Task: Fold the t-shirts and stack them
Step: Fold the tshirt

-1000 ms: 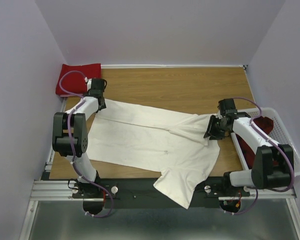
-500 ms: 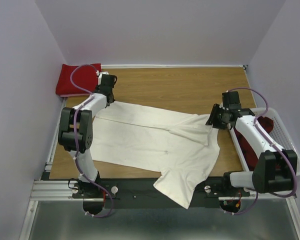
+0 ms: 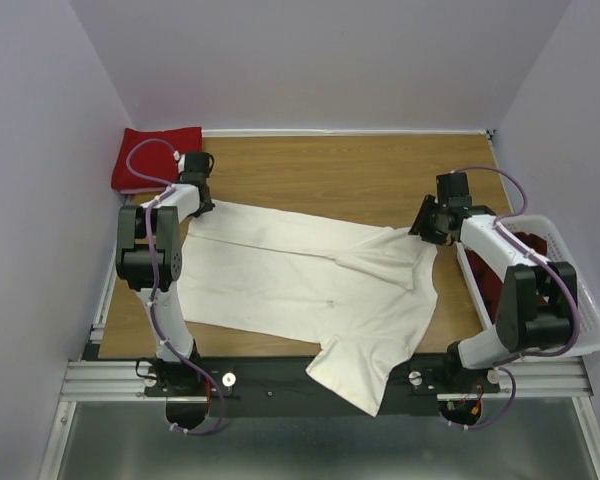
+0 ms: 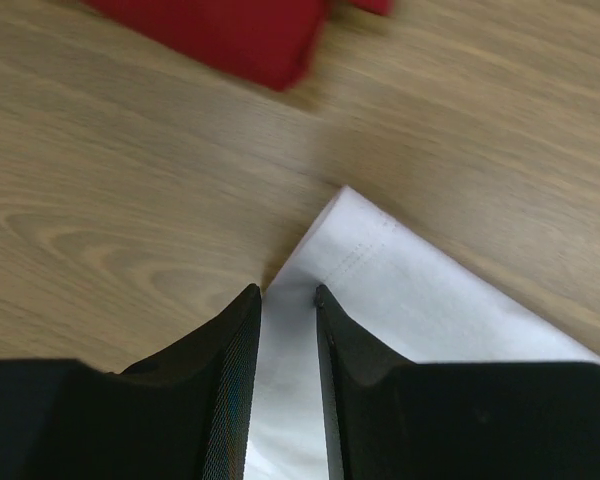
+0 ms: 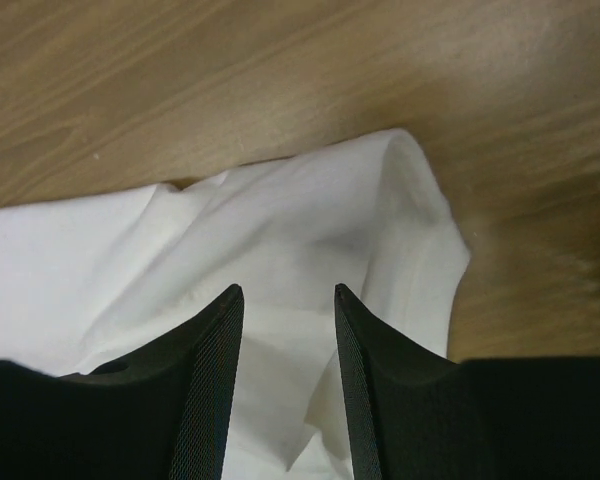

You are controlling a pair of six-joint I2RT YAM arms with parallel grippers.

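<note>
A large cream-white t-shirt [image 3: 310, 285] lies spread over the wooden table, its near end hanging over the front edge. My left gripper [image 3: 202, 205] is at the shirt's far left corner. In the left wrist view the gripper [image 4: 288, 292] is open only a narrow gap, and the shirt's corner [image 4: 400, 290] runs between the fingers. My right gripper [image 3: 423, 228] is open above the shirt's bunched right sleeve [image 5: 310, 215], which shows between the fingers of the gripper [image 5: 288, 290]. A folded bright red shirt [image 3: 156, 156] lies at the far left corner. A dark red shirt [image 3: 528, 250] is in the basket.
A white lattice basket [image 3: 585, 305] stands at the table's right edge beside the right arm. The lavender walls close in on three sides. Bare wood [image 3: 360, 170] lies beyond the shirt at the back. A black rail [image 3: 280, 375] runs along the front.
My right gripper has moved toward the far side along the shirt's right sleeve. My left gripper swung right and then back to the shirt's far left corner. The shirt lies the same.
</note>
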